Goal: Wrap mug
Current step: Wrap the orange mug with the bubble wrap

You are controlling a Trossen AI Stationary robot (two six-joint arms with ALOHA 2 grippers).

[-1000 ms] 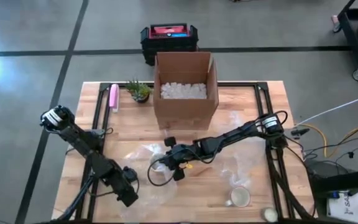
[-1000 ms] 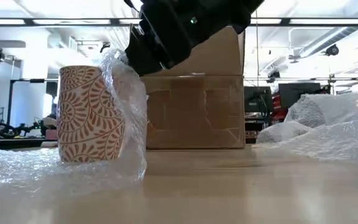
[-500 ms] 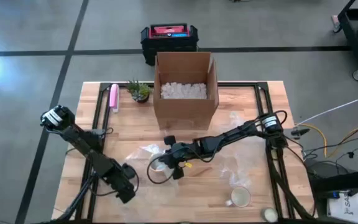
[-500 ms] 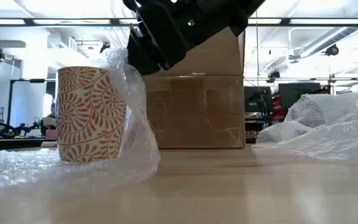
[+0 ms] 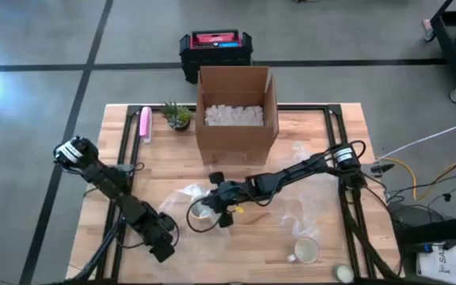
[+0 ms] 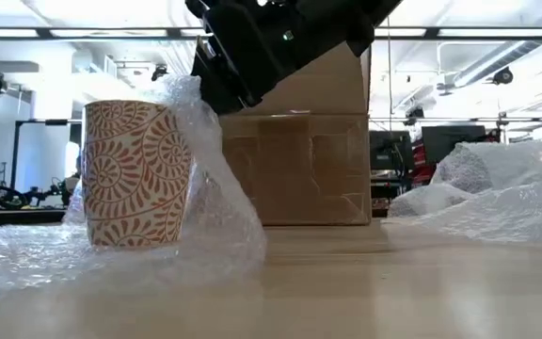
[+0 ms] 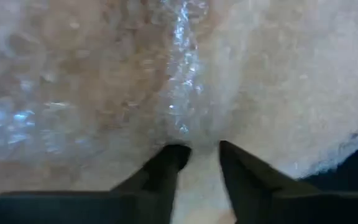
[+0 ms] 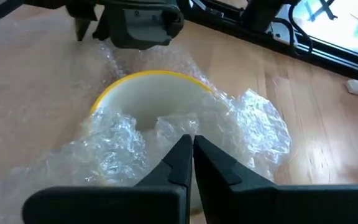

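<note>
The mug [image 6: 135, 174], white with an orange-brown leaf pattern and a yellow rim [image 8: 157, 78], stands upright on a sheet of bubble wrap [image 5: 182, 196] left of the table's middle. My right gripper [image 8: 191, 144] reaches in from the table's right, just above the mug's rim, and is shut on the wrap. My left gripper [image 7: 202, 158] is open, low over the wrap's near left part [image 5: 163, 240], with its fingertips at a raised ridge of wrap [image 7: 185, 106]. My right gripper pinches a bunched edge of the bubble wrap [image 8: 180, 127] between its two fingers, right at the mug's rim. The fingers slant down from the table's right. From them the wrap [image 6: 215, 188] drapes slack down the mug's side onto the table. My left gripper: whether its fingertips touch the ridge cannot be told.
An open cardboard box [image 5: 236, 119] with white packing peanuts stands at the far middle, with a small plant [image 5: 178, 115] and a pink item [image 5: 144, 123] to its left. More bubble wrap [image 5: 301, 210] and a second, pale mug [image 5: 305, 251] lie near the right front.
The mug, upright a second ago, still stands upright. The wrap hanging from my right gripper has spread out along the table beside the mug. My right gripper has shifted slightly toward the table's left.
</note>
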